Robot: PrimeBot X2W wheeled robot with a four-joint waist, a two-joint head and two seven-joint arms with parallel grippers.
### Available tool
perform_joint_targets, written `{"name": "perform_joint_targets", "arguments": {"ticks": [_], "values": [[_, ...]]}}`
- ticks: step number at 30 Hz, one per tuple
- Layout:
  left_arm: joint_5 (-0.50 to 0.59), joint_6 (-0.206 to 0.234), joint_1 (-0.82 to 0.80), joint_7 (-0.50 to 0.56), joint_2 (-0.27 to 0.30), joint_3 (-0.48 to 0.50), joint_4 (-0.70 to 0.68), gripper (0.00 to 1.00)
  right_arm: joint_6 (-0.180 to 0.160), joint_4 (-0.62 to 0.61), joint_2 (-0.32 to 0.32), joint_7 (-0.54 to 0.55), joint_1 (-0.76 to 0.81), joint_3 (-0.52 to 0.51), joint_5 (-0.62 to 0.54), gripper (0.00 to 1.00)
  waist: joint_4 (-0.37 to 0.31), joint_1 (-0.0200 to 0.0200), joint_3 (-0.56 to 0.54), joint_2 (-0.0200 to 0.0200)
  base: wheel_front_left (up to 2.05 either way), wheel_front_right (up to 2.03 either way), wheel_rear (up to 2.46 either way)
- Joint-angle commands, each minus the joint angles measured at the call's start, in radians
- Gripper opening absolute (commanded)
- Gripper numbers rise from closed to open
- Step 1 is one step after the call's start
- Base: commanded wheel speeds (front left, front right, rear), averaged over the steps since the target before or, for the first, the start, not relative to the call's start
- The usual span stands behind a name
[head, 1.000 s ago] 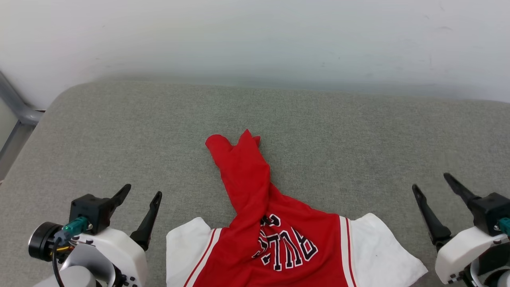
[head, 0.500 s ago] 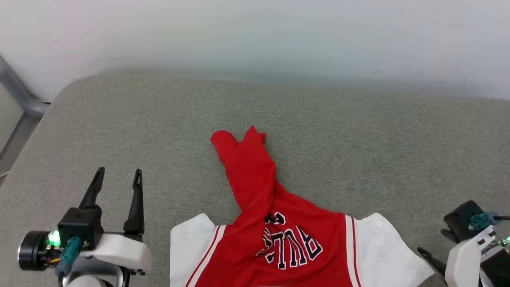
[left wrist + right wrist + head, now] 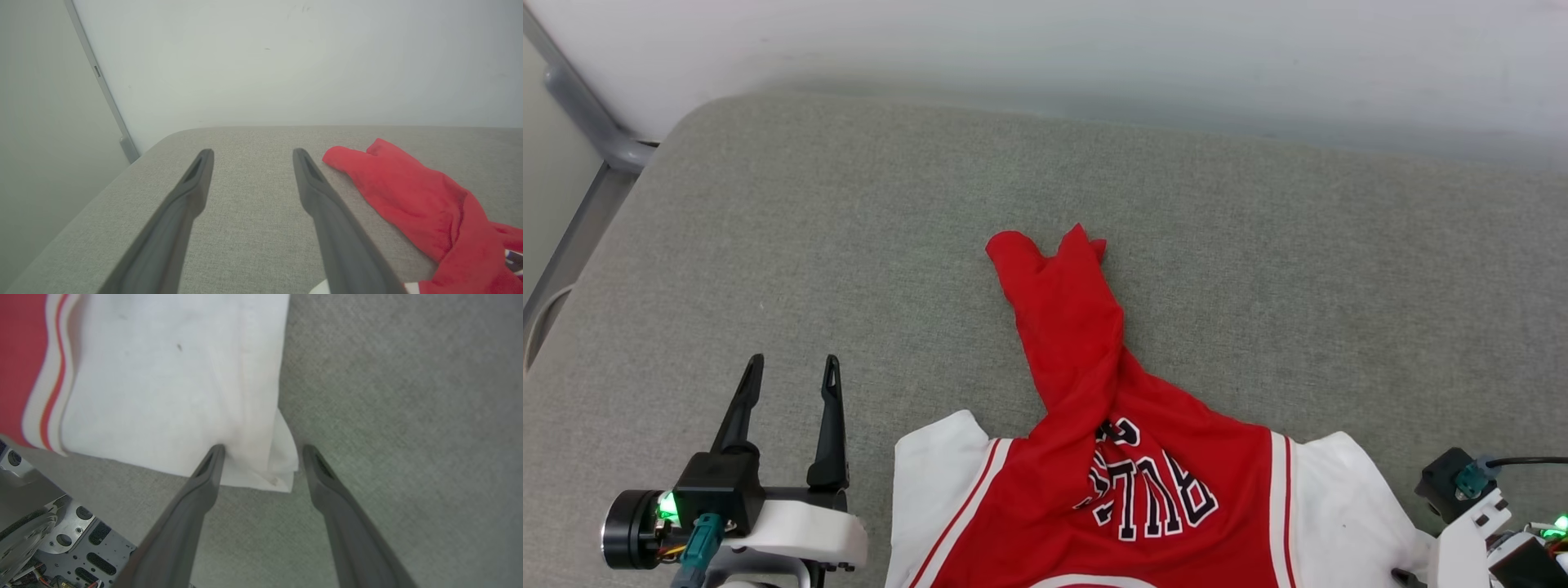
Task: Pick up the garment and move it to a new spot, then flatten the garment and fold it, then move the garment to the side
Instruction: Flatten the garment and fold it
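A grey-green fabric cushion (image 3: 768, 245) with rounded corners meets a plain white wall (image 3: 1094, 49). A grey metal frame (image 3: 596, 131) stands at the left.

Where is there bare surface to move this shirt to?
Bare grey cushion runs from the left tool up to the wall. Another wide patch lies right of the garment, beside its bunched red tail. It is crowded at the near edge, where the spread sleeves lie between both tools; the right tool hangs open over the white sleeve corner.
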Motion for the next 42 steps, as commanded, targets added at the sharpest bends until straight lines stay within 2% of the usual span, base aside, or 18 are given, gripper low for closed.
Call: {"name": "perform_joint_targets", "arguments": {"ticks": [1,8,9,10,11,15,21,29,35,36,37,42], "values": [[0.013,-0.009,0.008,-0.002,-0.012,0.013,0.003,1.0,-0.001,0.013,0.005,-0.005,-0.016,0.005,0.003,1.0,0.009,0.0,0.015,0.0,0.0,0.0,0.0],[0.089,-0.085,0.019,-0.002,-0.093,0.088,0.036,1.0,-0.001,0.119,0.036,-0.031,-0.019,0.119,0.027,1.0,0.012,0.0,0.032,0.0,0.0,0.0,0.0],[0.098,-0.093,0.021,-0.002,-0.101,0.098,0.039,1.0,0.001,0.126,0.037,-0.038,-0.024,0.131,0.031,0.59,0.01,0.0,0.032,0.0,0.0,0.0,0.0],[0.108,-0.1,0.022,-0.002,-0.109,0.109,0.041,1.0,0.0,0.13,0.039,-0.053,-0.03,0.136,0.035,0.07,0.007,0.0,0.031,0.0,0.0,0.0,0.0],[0.117,-0.109,0.023,-0.002,-0.116,0.119,0.043,1.0,0.0,0.136,0.042,-0.061,-0.039,0.138,0.039,0.0,0.004,0.0,0.03,0.0,0.0,0.0,0.0],[0.149,-0.135,0.037,-0.002,-0.141,0.151,0.053,1.0,-0.001,0.154,0.033,-0.11,-0.079,0.095,0.06,0.0,-0.011,0.0,0.021,0.0,0.0,0.0,0.0],[0.186,-0.168,0.049,-0.002,-0.172,0.189,0.061,1.0,-0.002,0.222,0.004,-0.173,-0.098,-0.061,0.088,0.0,-0.031,0.0,0.005,0.0,0.0,0.0,0.0],[0.222,-0.211,0.058,-0.002,-0.204,0.219,0.071,1.0,-0.002,0.432,-0.003,-0.228,-0.081,-0.25,0.118,0.0,-0.043,0.0,0.002,0.0,0.0,0.0,0.0],[0.245,-0.236,0.06,-0.002,-0.218,0.235,0.084,1.0,-0.002,0.564,0.025,-0.293,-0.073,-0.297,0.085,0.0,-0.042,0.0,-0.007,0.0,0.0,0.0,0.0],[0.247,-0.24,0.061,-0.002,-0.22,0.239,0.087,1.0,-0.002,0.572,0.036,-0.324,-0.085,-0.31,0.08,0.7,-0.044,0.0,-0.01,0.0,0.0,0.0,0.0],[0.248,-0.244,0.063,-0.002,-0.222,0.243,0.089,1.0,-0.002,0.576,0.045,-0.347,-0.094,-0.316,0.071,1.0,-0.045,0.0,-0.014,0.0,0.0,0.0,0.0],[0.262,-0.256,0.074,-0.002,-0.232,0.252,0.098,1.0,-0.002,0.506,0.072,-0.482,-0.138,-0.344,0.019,1.0,-0.049,0.0,-0.035,0.0,0.0,0.0,0.0]]}}
